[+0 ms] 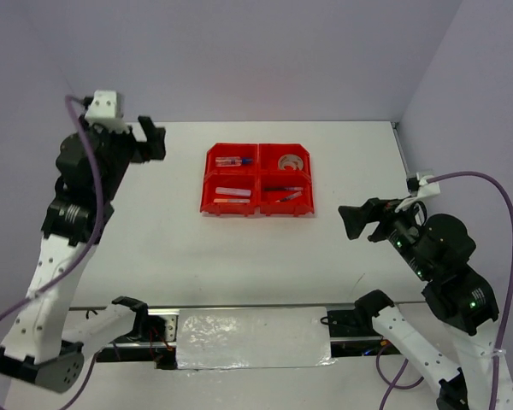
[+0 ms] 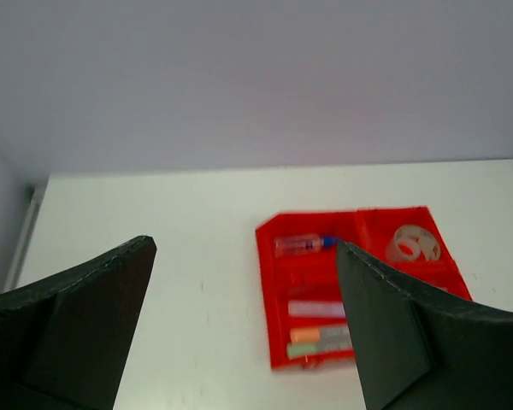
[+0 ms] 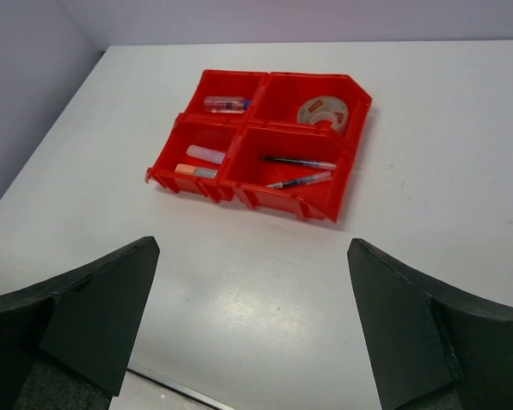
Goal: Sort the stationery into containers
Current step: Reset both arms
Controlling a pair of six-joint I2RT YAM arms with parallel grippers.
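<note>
Glossy red plastic bins [image 3: 278, 198] on a smooth matt white table [image 3: 445, 154]

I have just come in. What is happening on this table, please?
Two robot arms are at the table, with stationery in a red tray of four bins. Right now neither arm is handling anything: the left gripper and the right gripper are both open and empty, away from the tray. Seen from above, the glue tube lies in the far left bin, the tape in the far right, the pens in the near right and the highlighters in the near left.
</note>
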